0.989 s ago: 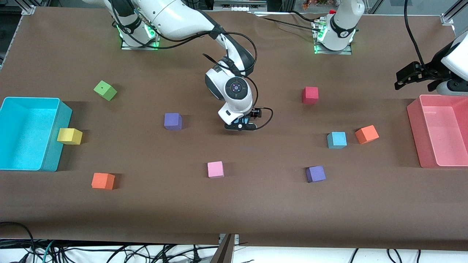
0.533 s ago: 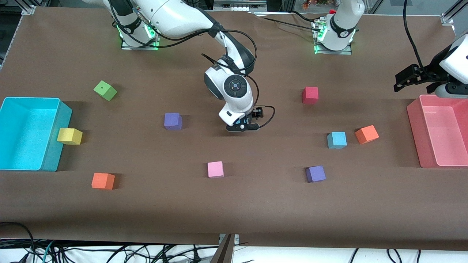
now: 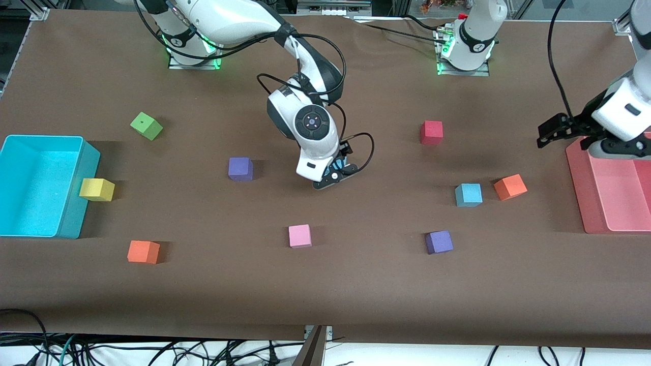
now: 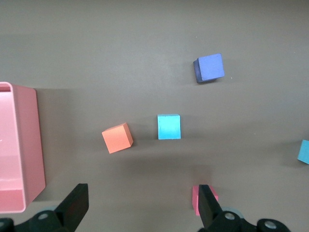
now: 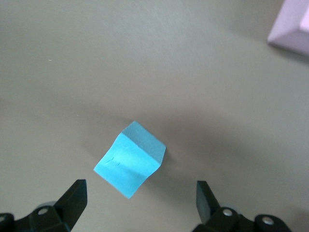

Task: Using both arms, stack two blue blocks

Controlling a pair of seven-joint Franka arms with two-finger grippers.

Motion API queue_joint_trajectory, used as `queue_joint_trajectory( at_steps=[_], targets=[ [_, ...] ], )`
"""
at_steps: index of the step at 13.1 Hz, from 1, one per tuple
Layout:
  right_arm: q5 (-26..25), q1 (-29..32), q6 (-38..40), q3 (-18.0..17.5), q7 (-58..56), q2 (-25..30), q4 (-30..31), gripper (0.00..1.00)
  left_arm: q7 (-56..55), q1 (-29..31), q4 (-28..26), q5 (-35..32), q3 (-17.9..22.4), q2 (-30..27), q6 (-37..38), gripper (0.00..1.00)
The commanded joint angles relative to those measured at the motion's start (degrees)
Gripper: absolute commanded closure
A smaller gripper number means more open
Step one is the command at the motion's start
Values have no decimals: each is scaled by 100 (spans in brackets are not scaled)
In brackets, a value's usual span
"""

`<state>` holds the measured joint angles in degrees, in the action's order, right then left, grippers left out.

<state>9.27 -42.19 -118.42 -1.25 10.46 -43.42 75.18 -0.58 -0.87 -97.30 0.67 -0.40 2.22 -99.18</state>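
1. The right gripper (image 3: 333, 175) sat in the middle of the front view, pointing down and low over the table (image 3: 325, 284).
2. Its fingers (image 5: 72, 195) were spread wide and pinched nothing.
3. The first blue block (image 5: 130, 164) lay on the table under that gripper. In the right wrist view it showed in the gap between the two fingers, turned cornerwise to them and touching neither.
4. In the front view only a sliver of this block (image 3: 339, 165) showed past the wrist.
5. The second blue block (image 3: 468, 194) rested in the middle band of the front view, toward the left arm's end of the table, well apart from the first.
6. An orange block (image 3: 510, 186) lay just beside it, closer to the pink bin (image 3: 577, 188). A purple block (image 3: 439, 242) sat lower in the frame and a red block (image 3: 432, 132) higher.
7. The left gripper (image 3: 549, 133) hung in the air at the frame's edge, over the table just beside the pink bin's rim.
8. Its fingers (image 4: 77, 203) were also spread and empty. The left wrist view looked down between them on the second blue block (image 4: 169, 126).
9. A pink block (image 3: 299, 236) lay lower in the frame than the right gripper, and another purple block (image 3: 240, 169) lay beside it toward the right arm's end.
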Motion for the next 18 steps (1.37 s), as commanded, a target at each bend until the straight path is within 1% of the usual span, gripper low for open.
queue_joint_trajectory(
  at_steps=[1, 2, 3, 4, 6, 7, 9, 10, 12, 13, 14, 15, 18],
  targets=[
    [905, 289, -1659, -16, -1715, 1078, 2169, 0, 137, -1, -140, 39, -22, 85, -268, 0],
    [1475, 307, -2215, -16, -2523, 1316, 2742, 0, 137, -19, -157, 39, -22, 216, -312, 0],
    [2038, 316, -2421, -16, -3201, 1440, 3035, 0, 137, -36, -288, 30, -22, 339, -425, 0],
    [2417, 342, -2536, -24, -3895, 1450, 3142, 0, 146, -45, -385, 39, -22, 375, -522, 0],
    [3208, 352, -3175, -59, -5066, 1433, 3458, 0, 137, -54, -535, 39, -22, 507, -855, 0],
    [3717, 360, -3335, -173, -5637, 1424, 3555, 0, 137, -63, -596, 39, -22, 594, -1014, 0],
    [4780, 352, -3372, -200, -7033, 1389, 3609, 0, 137, -71, -623, 39, -22, 849, -1260, 0],
    [5525, 360, -3372, -200, -7832, 1311, 3609, 0, 137, -71, -684, 39, -22, 972, -1470, 0],
    [6853, 360, -3363, -200, -9380, 1109, 3565, 0, 137, -72, -1183, 39, -22, 1070, -2092, 0],
    [7399, 360, -3337, -218, -9909, 1029, 3556, 0, 137, -71, -1403, 39, -22, 1096, -2523, 0],
    [7727, 352, -3337, -218, -10297, 959, 3548, 0, 137, -89, -1492, 39, -22, 1209, -2736, 0],
    [7852, 351, -3328, -218, -10492, 932, 3547, 0, 128, -193, -1493, 22, -22, 1376, -2825, 0],
    [7862, 369, -3311, -218, -10748, 897, 3539, 0, 137, -238, -1537, -23, -22, 1719, -3080, 0]
  ],
)
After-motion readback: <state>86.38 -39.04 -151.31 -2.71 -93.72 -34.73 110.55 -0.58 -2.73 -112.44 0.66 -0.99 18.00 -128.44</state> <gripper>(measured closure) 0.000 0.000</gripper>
